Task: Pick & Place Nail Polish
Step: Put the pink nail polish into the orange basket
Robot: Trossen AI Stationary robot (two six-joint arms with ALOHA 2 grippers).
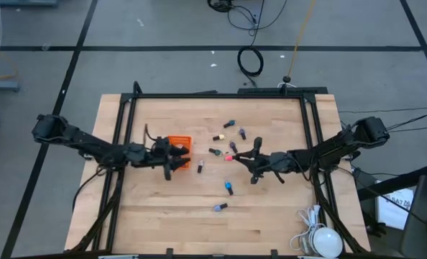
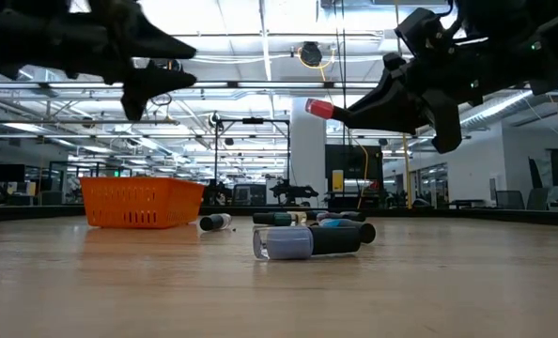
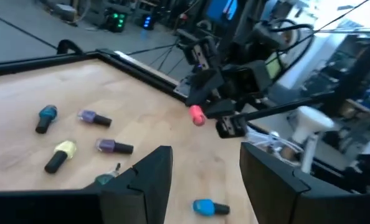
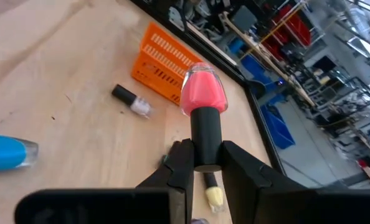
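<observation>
Your right gripper (image 4: pixel 199 167) has its jaws clamped on the cap of a pink nail polish bottle (image 4: pixel 203 92), lifted off the worktop (image 1: pixel 285 216). Left gripper (image 3: pixel 200 171), jaws parted and empty, hangs beside the orange basket (image 1: pixel 179 142). Most nail polish bottles (image 1: pixel 228 188) remain scattered. The right wrist view shows the grip; the basket's inside is hidden.

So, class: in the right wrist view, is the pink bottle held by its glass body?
No: the right gripper clamps the pink bottle by its dark cap, glass body sticking out free.
</observation>
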